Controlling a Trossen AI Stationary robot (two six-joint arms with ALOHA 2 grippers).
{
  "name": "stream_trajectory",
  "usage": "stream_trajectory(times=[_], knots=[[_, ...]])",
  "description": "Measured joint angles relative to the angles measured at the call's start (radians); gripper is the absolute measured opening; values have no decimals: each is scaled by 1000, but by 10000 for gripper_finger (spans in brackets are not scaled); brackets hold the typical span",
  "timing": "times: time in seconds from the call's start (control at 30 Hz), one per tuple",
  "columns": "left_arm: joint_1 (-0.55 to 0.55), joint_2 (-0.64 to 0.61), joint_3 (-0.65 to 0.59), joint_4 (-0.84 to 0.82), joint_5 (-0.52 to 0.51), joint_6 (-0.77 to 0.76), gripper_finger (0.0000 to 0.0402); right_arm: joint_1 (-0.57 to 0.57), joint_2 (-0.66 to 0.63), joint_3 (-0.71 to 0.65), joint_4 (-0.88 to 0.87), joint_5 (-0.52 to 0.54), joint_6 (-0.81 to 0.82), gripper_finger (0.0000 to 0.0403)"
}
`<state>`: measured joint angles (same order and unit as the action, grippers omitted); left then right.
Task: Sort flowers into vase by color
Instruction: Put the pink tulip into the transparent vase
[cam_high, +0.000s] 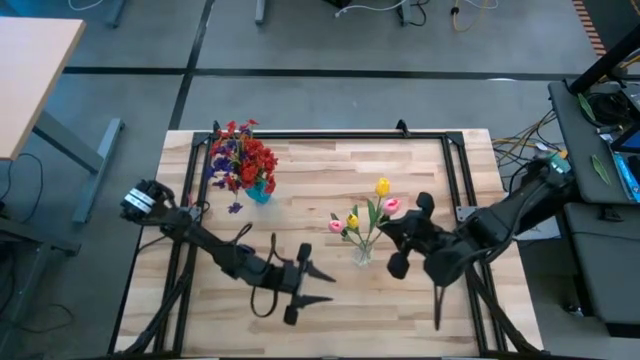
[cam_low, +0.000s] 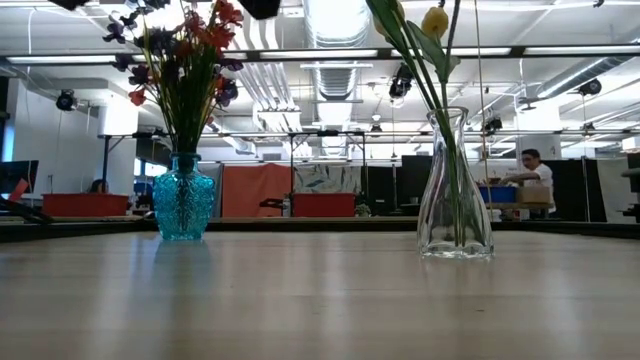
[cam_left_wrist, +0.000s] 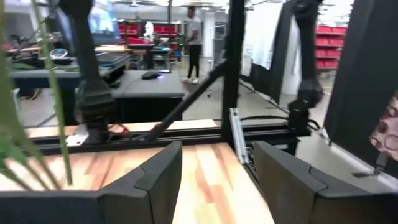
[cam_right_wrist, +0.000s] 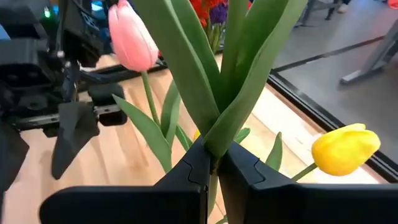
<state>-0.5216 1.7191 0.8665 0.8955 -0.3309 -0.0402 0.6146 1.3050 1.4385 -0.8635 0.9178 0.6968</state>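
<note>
A pale wooden table (cam_high: 330, 310) with a dark frame along its edges fills the middle of the high view. A blue vase (cam_high: 259, 189) stands on it at the upper left, a clear glass vase (cam_high: 362, 254) right of centre, and a small purple bit (cam_high: 235, 208) lies just below the blue one.

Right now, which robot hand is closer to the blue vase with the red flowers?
The left. The left gripper hangs open over the table's front middle, apart from the blue vase. The right gripper is farther, shut on a tulip stem at the clear vase.
</note>
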Motion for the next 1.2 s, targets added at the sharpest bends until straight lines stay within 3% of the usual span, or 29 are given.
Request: stream_trajectory(times=[0.47, 0.83, 0.93, 1.2], knots=[[72, 0, -1, -1, -51, -33, 271, -31, 80, -4, -40, -12, 3, 13], [72, 0, -1, -1, -68, -39, 281, -35, 100, -4, -48, -27, 3, 14], [72, 0, -1, -1, -114, -41, 281, -35, 114, -4, -46, 1, 3, 32], [84, 0, -1, 0, -133, -45, 281, -35, 114, -4, -44, 26, 23, 127]])
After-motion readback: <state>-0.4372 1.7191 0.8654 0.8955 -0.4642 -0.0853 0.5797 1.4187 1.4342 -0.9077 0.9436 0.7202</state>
